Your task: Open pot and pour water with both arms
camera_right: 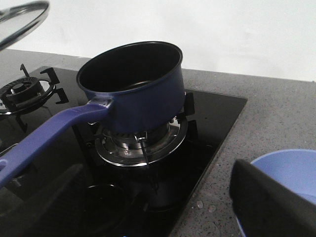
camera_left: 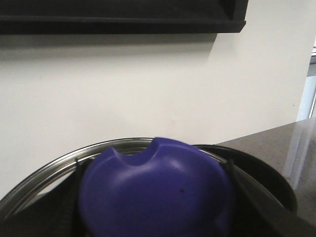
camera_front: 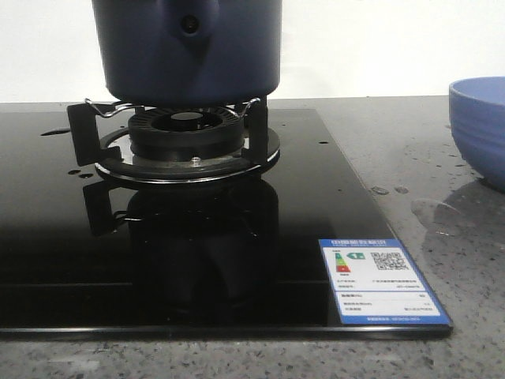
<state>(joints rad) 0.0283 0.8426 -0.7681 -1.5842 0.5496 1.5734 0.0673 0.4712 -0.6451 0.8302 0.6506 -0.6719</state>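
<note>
left gripper [camera_left: 153,217]: in the left wrist view the dark fingers [camera_left: 64,212] flank a purple-blue lid knob [camera_left: 155,190] on both sides and appear clamped on it. beneath the knob a glass lid [camera_left: 34,180] with a metal rim spreads out, held up before a white wall [camera_left: 148,89]; a dark shelf [camera_left: 123,17] runs along the wall and a stretch of grey countertop [camera_left: 296,148] shows to one side. the same lid's edge [camera_right: 22,19] shows raised in a corner of the right wrist view, apart from the pot.

right gripper: two dark fingers are visible in the right wrist view, one over the hob and one in front of a light blue bowl [camera_right: 291,168]; the jaws are parted, and nothing is seen between them.

the pot [camera_right: 133,86] stands uncovered and upright on the burner grate [camera_right: 140,140] of a black glass hob [camera_right: 207,128], its long handle [camera_right: 44,138] reaching toward the camera. in the front view the pot [camera_front: 185,47] sits on the grate [camera_front: 185,138], its handle mount with round hole facing the camera. the water shows as drops and a small puddle [camera_front: 430,209] on the countertop [camera_front: 379,150] just beside the bowl [camera_front: 481,126]. an energy label [camera_front: 379,280] lies on the hob's near corner. a second burner [camera_right: 22,91] is on the hob beyond the pot's handle.
</note>
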